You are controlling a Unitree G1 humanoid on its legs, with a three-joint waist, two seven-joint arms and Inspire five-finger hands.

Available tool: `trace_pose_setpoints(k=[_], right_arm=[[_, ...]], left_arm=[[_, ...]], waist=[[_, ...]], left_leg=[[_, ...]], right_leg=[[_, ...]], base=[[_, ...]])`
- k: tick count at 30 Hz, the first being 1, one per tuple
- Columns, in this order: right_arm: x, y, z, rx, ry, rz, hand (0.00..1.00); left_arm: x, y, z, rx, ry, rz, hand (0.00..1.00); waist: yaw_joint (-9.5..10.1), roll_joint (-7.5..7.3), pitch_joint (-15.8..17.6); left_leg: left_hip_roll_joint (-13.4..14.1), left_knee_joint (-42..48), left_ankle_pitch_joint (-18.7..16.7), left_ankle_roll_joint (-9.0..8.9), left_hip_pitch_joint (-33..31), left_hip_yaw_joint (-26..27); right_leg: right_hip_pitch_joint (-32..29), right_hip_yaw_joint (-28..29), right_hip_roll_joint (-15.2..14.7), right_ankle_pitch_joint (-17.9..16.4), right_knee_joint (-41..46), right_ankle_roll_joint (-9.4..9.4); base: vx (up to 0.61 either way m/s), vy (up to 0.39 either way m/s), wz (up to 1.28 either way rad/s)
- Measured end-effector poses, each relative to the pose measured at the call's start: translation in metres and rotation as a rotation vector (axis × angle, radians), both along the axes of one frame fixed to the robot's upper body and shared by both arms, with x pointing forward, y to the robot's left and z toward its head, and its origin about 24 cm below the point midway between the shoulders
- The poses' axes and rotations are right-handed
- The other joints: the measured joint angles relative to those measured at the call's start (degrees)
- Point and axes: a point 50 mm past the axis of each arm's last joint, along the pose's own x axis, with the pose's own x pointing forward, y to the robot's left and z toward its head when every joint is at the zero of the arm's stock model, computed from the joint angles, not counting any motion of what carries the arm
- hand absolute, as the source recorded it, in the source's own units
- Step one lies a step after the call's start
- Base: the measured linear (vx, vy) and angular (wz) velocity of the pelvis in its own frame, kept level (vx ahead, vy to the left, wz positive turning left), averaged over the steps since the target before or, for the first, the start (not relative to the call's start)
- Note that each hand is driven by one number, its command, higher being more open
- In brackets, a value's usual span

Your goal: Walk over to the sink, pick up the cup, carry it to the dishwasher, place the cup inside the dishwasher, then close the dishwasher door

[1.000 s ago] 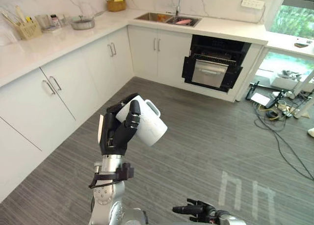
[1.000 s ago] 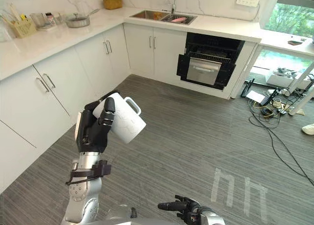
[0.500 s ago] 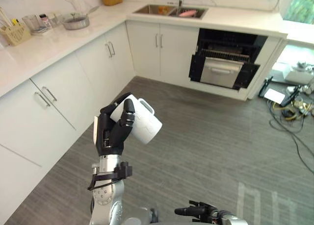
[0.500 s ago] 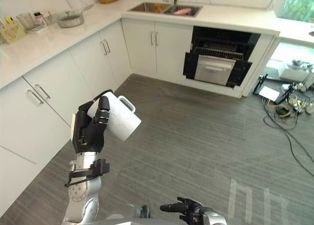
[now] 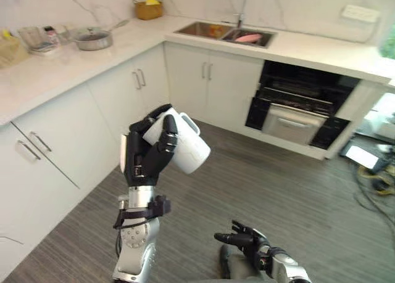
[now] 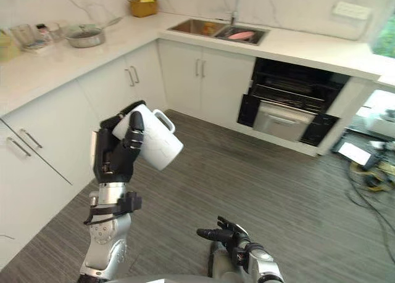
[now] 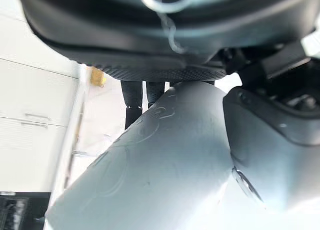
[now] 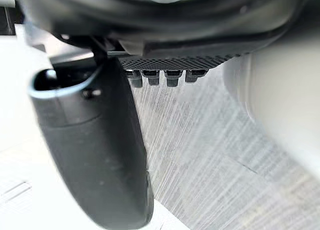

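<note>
My head camera has swung since the last frame; the left hand (image 5: 143,163) keeps its fingers wrapped round the tilted white mug (image 5: 191,152). Right hand (image 5: 247,241) hangs low, fingers loose, empty. The open dishwasher (image 5: 296,113) is well apart; a walking jolt could slip the mug.

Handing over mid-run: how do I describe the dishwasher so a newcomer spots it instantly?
Follow the white counter along the far wall to the sink. Right of the cabinet doors beneath it is the dishwasher: the one black opening among white fronts, with a silver panel tilted out.
</note>
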Motion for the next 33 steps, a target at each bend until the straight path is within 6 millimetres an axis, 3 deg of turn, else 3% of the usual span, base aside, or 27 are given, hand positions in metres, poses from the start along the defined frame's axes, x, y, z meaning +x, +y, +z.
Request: trace_pose_setpoints(k=[1,3,5,6,7,8,9,10,11,13,14,15,16,17,18,20,21,24,25,27,28,29,30,32,33], right_arm=[[-0.001,0.000,0.000,0.003,0.006,-0.001,1.00],[-0.003,0.000,-0.002,0.009,0.029,-0.014,1.00],[-0.012,-0.003,-0.003,0.009,0.058,-0.032,1.00],[-0.016,-0.005,-0.004,0.006,0.071,-0.034,1.00],[-0.024,-0.006,-0.007,0.003,0.099,-0.035,1.00],[-0.032,-0.008,-0.009,-0.003,0.125,-0.030,1.00],[-0.035,-0.009,-0.010,-0.008,0.141,-0.026,1.00],[-0.039,-0.011,-0.013,-0.008,0.165,-0.029,1.00],[-0.043,-0.014,-0.017,-0.007,0.206,-0.042,1.00],[-0.042,-0.013,-0.019,-0.004,0.229,-0.046,1.00],[-0.044,-0.013,-0.020,-0.010,0.242,-0.038,1.00],[-0.046,-0.015,-0.021,-0.016,0.257,-0.039,1.00],[-0.047,-0.016,-0.021,-0.022,0.265,-0.033,1.00],[-0.049,-0.017,-0.023,-0.033,0.279,-0.032,1.00],[-0.050,-0.011,-0.025,-0.031,0.292,-0.040,1.00],[-0.049,-0.009,-0.026,-0.026,0.297,-0.049,1.00],[-0.052,-0.009,-0.026,-0.034,0.307,-0.058,1.00],[-0.065,-0.012,-0.029,-0.033,0.331,-0.124,1.00],[-0.069,-0.013,-0.030,-0.028,0.334,-0.163,1.00],[-0.065,-0.014,-0.029,-0.017,0.306,-0.208,1.00],[-0.063,-0.015,-0.028,-0.027,0.288,-0.211,1.00],[-0.061,-0.015,-0.027,-0.034,0.273,-0.211,1.00],[-0.060,-0.014,-0.027,-0.036,0.252,-0.210,1.00],[-0.057,-0.007,-0.027,-0.044,0.238,-0.224,1.00],[-0.055,-0.006,-0.026,-0.051,0.232,-0.228,1.00]], left_arm=[[0.000,-0.002,0.001,-0.001,-0.008,-0.012,0.00],[0.000,-0.004,0.002,-0.003,-0.011,-0.022,0.00],[0.000,-0.006,0.001,-0.010,-0.011,-0.038,0.00],[-0.001,-0.007,0.002,-0.015,-0.012,-0.045,0.00],[-0.001,-0.008,0.003,-0.025,-0.020,-0.056,0.00],[-0.002,-0.007,0.004,-0.040,-0.026,-0.069,0.00],[-0.002,-0.006,0.005,-0.042,-0.033,-0.073,0.00],[-0.003,-0.005,0.008,-0.052,-0.044,-0.082,0.00],[-0.003,0.000,0.009,-0.056,-0.057,-0.089,0.00],[-0.003,0.004,0.009,-0.053,-0.057,-0.084,0.00],[-0.003,0.005,0.009,-0.051,-0.056,-0.083,0.00],[-0.003,0.004,0.008,-0.053,-0.057,-0.085,0.00],[-0.004,0.004,0.008,-0.056,-0.059,-0.084,0.00],[-0.005,0.001,0.008,-0.057,-0.059,-0.085,0.00],[-0.004,0.001,0.006,-0.050,-0.044,-0.084,0.00],[-0.003,0.000,0.001,-0.044,-0.016,-0.079,0.00],[-0.003,-0.003,-0.003,-0.031,0.004,-0.082,0.00],[-0.004,-0.011,-0.003,0.003,0.006,-0.150,0.00],[-0.005,-0.016,-0.002,0.020,-0.005,-0.193,0.00],[-0.007,-0.017,-0.001,0.047,-0.014,-0.230,0.00],[-0.007,-0.018,-0.002,0.063,-0.012,-0.244,0.00],[-0.007,-0.018,-0.001,0.062,-0.015,-0.243,0.00],[-0.007,-0.018,0.000,0.060,-0.022,-0.242,0.00],[-0.005,-0.017,0.002,0.064,-0.024,-0.240,0.00],[-0.004,-0.016,0.002,0.068,-0.021,-0.238,0.00]], waist=[[0.00,0.27,-0.2],[0.07,0.38,-0.3],[0.73,1.04,0.6],[1.21,1.05,0.7],[2.01,0.76,1.3],[2.82,0.49,1.4],[3.37,0.49,1.3],[3.81,0.41,1.4],[4.78,-0.09,1.7],[4.93,-0.79,2.2],[4.91,-1.49,2.5],[4.94,-1.48,2.5],[4.97,-1.17,2.3],[5.23,-1.25,2.2],[5.45,-2.85,2.2],[4.57,-4.61,1.9],[4.66,-5.01,1.7],[4.48,-5.88,0.2],[4.54,-6.37,-0.2],[4.87,-7.38,-0.1],[4.62,-6.93,-0.1],[4.14,-6.76,-0.5],[3.06,-6.71,-0.8],[1.31,-6.19,-1.2],[0.99,-6.08,-1.1]], left_leg=[[1.2,3.1,0.7,0.24,-0.9,0.0],[2.4,14.3,3.7,-1.00,-5.3,0.2],[5.0,39.1,17.6,-8.52,-17.2,0.6],[6.0,45.1,17.8,-8.19,-20.3,1.6],[8.0,54.3,16.8,-6.47,-25.6,3.8],[9.2,57.8,15.2,-3.91,-30.7,5.2],[9.9,57.8,14.4,-2.82,-33.4,6.0],[10.3,55.3,13.6,-1.56,-36.6,7.2],[10.1,46.5,12.4,-0.69,-39.3,9.8],[8.4,33.0,12.2,-0.67,-39.2,12.6],[5.9,18.8,13.4,-1.46,-37.6,12.9],[3.2,2.7,17.7,-2.26,-35.5,10.2],[2.5,-4.0,20.2,-2.52,-34.6,7.7],[1.7,-6.0,28.6,-3.66,-33.7,5.4],[0.4,-3.8,30.1,-1.94,-33.7,6.3],[-0.9,1.3,25.8,-0.33,-35.5,7.8],[-1.4,5.1,22.4,0.35,-35.7,8.9],[-3.6,8.7,17.1,1.90,-34.0,9.9],[-4.7,8.2,15.3,2.22,-31.7,10.3],[-5.9,2.7,14.5,3.11,-25.2,11.9],[-6.0,-2.3,14.7,3.39,-19.8,12.9],[-5.6,-4.7,14.8,3.53,-17.1,13.4],[-4.9,-6.5,14.8,3.51,-15.1,13.7],[-2.4,-9.2,14.8,2.51,-11.1,15.1],[-1.9,-9.6,14.4,1.98,-10.3,15.6]], right_leg=[[0.4,-1.0,0.8,-2.5,1.4,-0.77],[2.3,-1.8,2.1,-5.0,1.1,-1.67],[8.7,-2.3,3.8,-6.6,-3.2,-2.59],[10.6,-2.3,4.3,-7.2,-4.2,-3.14],[15.1,-2.3,4.6,-8.6,-6.2,-4.47],[18.6,-2.3,4.6,-9.4,-8.2,-4.83],[20.3,-2.0,4.5,-9.6,-9.5,-4.86],[22.4,-1.7,4.4,-9.2,-11.5,-4.06],[25.9,-0.3,3.5,-8.9,-14.3,-3.58],[29.1,1.2,2.1,-8.8,-16.3,-3.21],[30.7,2.2,0.5,-9.1,-17.0,-2.18],[31.8,3.8,-0.4,-9.6,-17.5,-1.14],[32.4,4.9,-0.4,-10.2,-17.9,-0.25],[33.7,7.5,-0.9,-11.6,-18.7,1.74],[34.2,9.7,-2.4,-12.3,-18.7,1.73],[33.0,11.3,-4.6,-11.9,-16.6,2.19],[33.0,11.7,-5.6,-11.8,-14.3,2.43],[31.7,11.3,-7.3,-11.0,-5.5,2.73],[29.4,11.3,-8.1,-8.7,2.2,2.81],[22.8,11.3,-9.5,1.8,16.4,3.04],[18.4,11.3,-9.4,3.8,25.0,2.37],[14.8,10.4,-8.6,0.4,29.0,0.91],[11.6,8.3,-7.5,-2.9,29.9,0.88],[5.3,0.8,-4.3,-9.3,20.0,0.74],[4.3,-1.2,-3.3,-9.6,15.2,0.56]], base=[[0.49,-0.225,0.19],[0.46,-0.216,0.10],[0.45,-0.141,0.10],[0.47,-0.083,0.03],[0.45,-0.074,-0.01],[0.44,-0.072,-0.03],[0.42,-0.055,-0.06],[0.56,0.012,-0.27],[0.59,0.050,-0.33],[0.45,0.106,-0.41],[0.45,0.179,-0.57],[0.44,0.206,-0.59],[0.43,0.276,-0.80],[0.44,0.349,-0.88],[0.43,0.346,-0.78],[0.42,0.309,-0.36],[0.36,0.253,-0.25],[0.39,0.227,0.00],[0.35,0.192,-0.10],[0.35,0.178,-0.38],[0.35,0.164,-0.56],[0.35,0.149,-0.50],[0.34,0.104,-0.28],[0.41,0.034,-0.26],[0.47,-0.017,-0.37]])
